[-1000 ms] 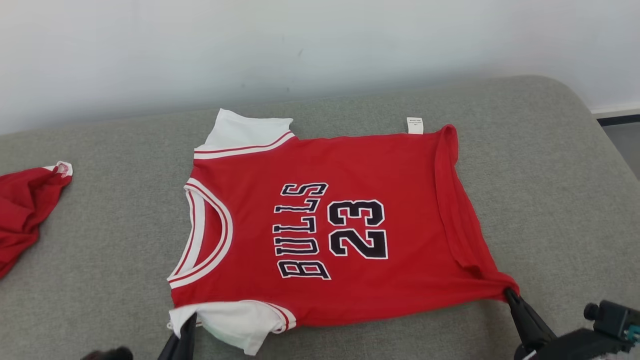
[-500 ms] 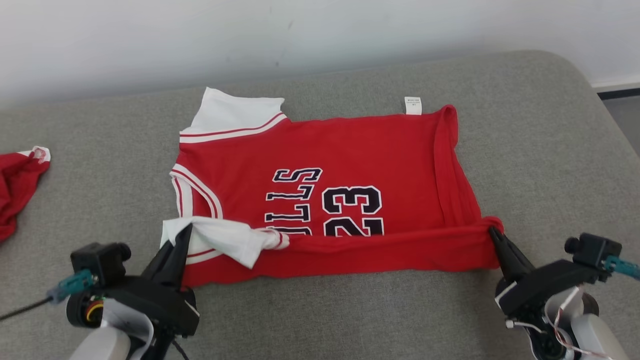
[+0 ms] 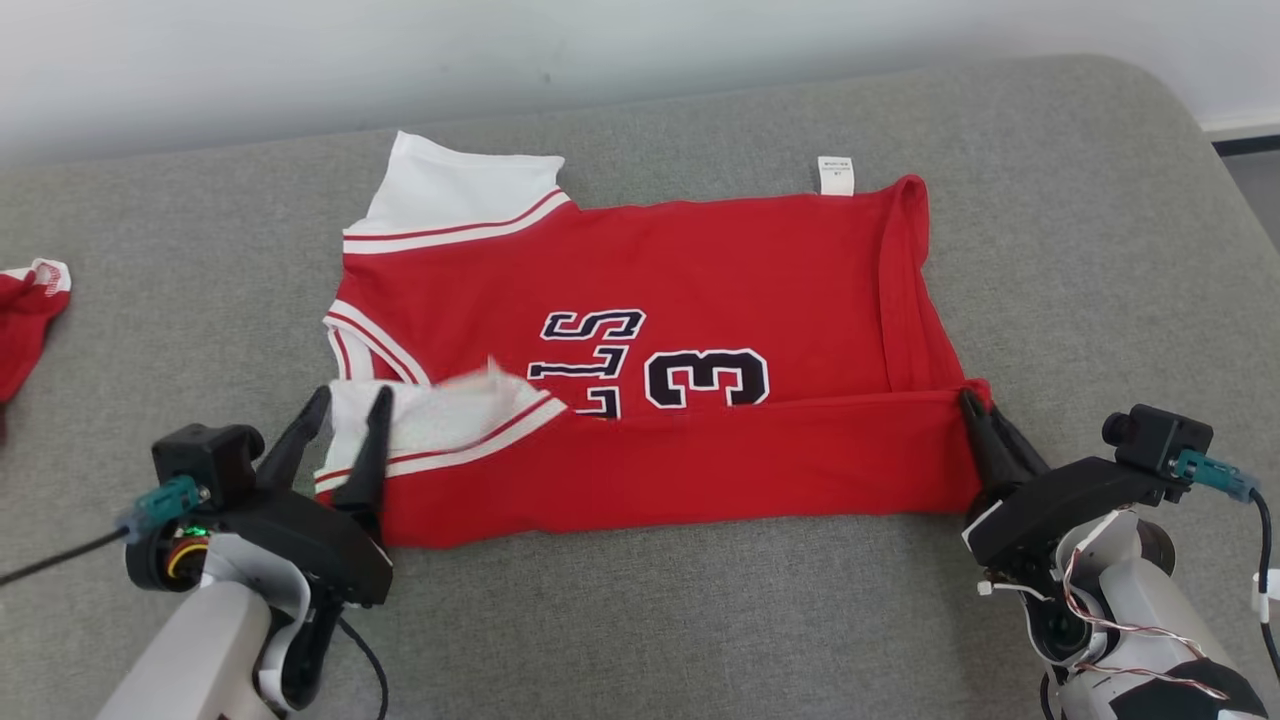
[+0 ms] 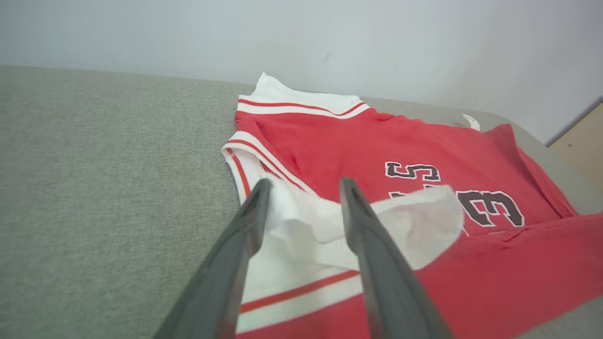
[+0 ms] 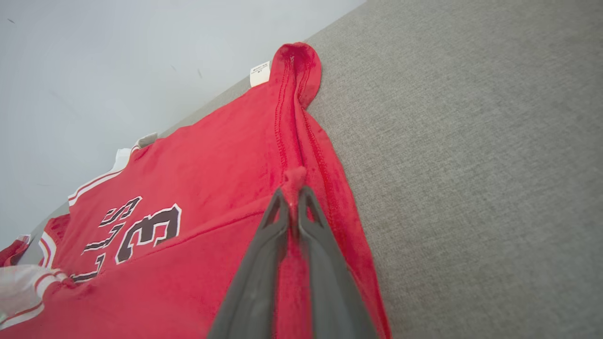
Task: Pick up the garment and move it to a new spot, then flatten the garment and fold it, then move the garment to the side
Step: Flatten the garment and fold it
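Observation:
The garment (image 3: 700,260) is a red jersey with white sleeves, lying flat on the grey cushion (image 3: 640,620), its near edge folded over the dark lettering. My left gripper (image 3: 350,398) stands open at the fold's left end, its fingers on either side of the loose white sleeve (image 3: 460,410), which sags free. In the left wrist view the left gripper (image 4: 305,183) is spread over the white sleeve (image 4: 414,221). My right gripper (image 3: 968,398) is shut on the fold's red right corner. The right wrist view shows the right gripper (image 5: 293,192) pinching a nub of the garment (image 5: 212,155).
Another red cloth (image 3: 25,310) lies at the cushion's left edge. A white tag (image 3: 836,174) sticks out at the garment's far edge. A pale wall (image 3: 600,50) runs behind the cushion, and the cushion's rounded corner (image 3: 1150,110) drops off at the right.
Both grippers carried the garment's near edge away from me over the lettering, making a fold. My left gripper has opened and let go of the white sleeve. The camera has tilted too.

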{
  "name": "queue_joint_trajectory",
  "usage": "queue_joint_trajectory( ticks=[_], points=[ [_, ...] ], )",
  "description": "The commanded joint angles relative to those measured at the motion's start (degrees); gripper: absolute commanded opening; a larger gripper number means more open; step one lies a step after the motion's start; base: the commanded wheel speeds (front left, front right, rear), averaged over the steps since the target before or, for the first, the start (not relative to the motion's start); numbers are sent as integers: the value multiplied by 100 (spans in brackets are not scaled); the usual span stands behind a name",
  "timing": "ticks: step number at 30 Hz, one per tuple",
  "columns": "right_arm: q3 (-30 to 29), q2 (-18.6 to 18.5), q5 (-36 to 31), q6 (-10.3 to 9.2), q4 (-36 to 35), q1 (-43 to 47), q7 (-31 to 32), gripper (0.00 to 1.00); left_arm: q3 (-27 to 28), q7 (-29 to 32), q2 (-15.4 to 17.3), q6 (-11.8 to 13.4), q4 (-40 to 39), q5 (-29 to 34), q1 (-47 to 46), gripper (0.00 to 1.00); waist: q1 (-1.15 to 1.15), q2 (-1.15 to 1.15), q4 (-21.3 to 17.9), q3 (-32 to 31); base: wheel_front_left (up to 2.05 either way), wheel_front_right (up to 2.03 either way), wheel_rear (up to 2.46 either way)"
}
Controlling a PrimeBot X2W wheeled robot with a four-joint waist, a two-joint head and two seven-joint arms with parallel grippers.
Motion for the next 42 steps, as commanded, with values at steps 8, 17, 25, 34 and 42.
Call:
queue_joint_trajectory(
  ticks=[8, 17, 25, 34, 42],
  points=[
    [130, -222, 110, -14, 132, 276, -536, 100, 58, -432, -191, -69, 262, 79, 213, 100, -1, -1, 162, -290, 0, 0, 0],
    [208, -385, -21, -14, -111, 927, -749, 100, 206, -524, -158, 33, -133, 131, 1051, 100, -1, -1, 222, -348, 0, 0, 0],
    [157, -304, -332, -14, -8, 929, -793, 100, 188, -526, -134, 116, -194, 178, 1285, 100, -1, -1, 196, -279, 0, 0, 0],
    [174, -161, -613, -14, 386, 591, -690, 85, 109, -345, -231, 117, 243, 98, 1024, 80, -1, -1, 164, -143, 0, 0, 0],
    [274, -120, -540, -14, 649, 544, -791, 0, 72, -422, -352, -19, 557, 33, 1075, 0, -1, -1, 231, -319, 0, 0, 0]
  ],
)
